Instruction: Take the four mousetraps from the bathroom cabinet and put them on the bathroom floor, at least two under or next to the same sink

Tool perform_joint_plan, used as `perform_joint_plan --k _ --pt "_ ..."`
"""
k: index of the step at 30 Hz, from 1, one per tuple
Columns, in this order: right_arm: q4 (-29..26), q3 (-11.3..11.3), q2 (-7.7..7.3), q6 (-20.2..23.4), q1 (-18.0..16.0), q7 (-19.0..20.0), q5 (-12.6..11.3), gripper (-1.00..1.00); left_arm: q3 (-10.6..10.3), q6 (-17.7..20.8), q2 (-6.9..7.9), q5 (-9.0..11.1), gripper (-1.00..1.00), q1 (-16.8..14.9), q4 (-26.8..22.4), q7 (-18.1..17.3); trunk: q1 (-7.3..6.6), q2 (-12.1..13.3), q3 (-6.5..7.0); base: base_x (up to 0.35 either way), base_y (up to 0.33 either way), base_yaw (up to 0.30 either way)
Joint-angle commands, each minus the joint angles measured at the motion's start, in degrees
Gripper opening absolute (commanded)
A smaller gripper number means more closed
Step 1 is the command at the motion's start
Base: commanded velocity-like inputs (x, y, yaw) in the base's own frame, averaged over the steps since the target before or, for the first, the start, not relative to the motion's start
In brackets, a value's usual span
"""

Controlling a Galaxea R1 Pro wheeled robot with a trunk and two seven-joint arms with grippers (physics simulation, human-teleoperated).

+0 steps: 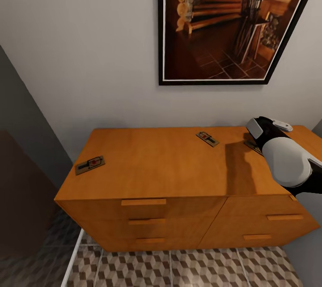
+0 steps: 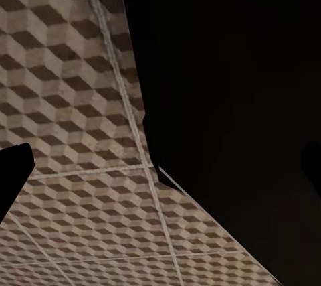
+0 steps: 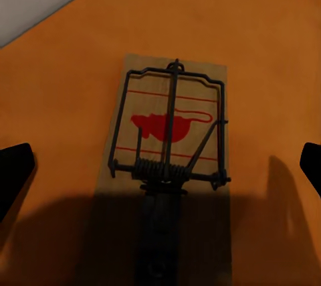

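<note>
The right arm reaches over the far right part of the cabinet [image 1: 179, 166] top, and its end effector [image 3: 160, 165] hangs above a mousetrap [image 3: 170, 159] lying flat on the wood. In the right wrist view both fingertips [image 3: 13, 169] show wide apart at the edges of the picture, with nothing between them but the trap below, so the end effector is wide and empty. The trap's long axis runs along the line of sight of that camera, across the line between the two fingers, so a straight descent would likely let them close on its long sides. In the head view that trap [image 1: 253, 145] peeks out beside the arm; a second mousetrap [image 1: 207, 138] lies near it mid-top, and a third [image 1: 90, 164] sits well apart near the left edge. The left end effector [image 2: 160, 172] points at the patterned bathroom floor [image 2: 73, 132]; I cannot tell its opening. The right arm is plainly the nearer one.
</note>
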Motion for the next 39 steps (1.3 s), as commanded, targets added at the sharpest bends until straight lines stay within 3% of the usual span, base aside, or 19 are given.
perform_joint_plan --k 1,39 --pt "-0.04 -0.33 0.03 0.49 -0.04 0.00 0.60 1.00 -0.41 -0.08 -0.02 -0.04 1.00 -0.07 0.13 0.14 0.00 -0.02 -0.04 0.000 0.000 0.000" --pt "0.16 -0.27 0.06 0.42 -0.04 0.02 0.60 1.00 -0.41 -0.08 -0.02 0.00 1.00 -0.07 0.14 0.14 0.00 -0.02 -0.46 0.000 0.000 0.000"
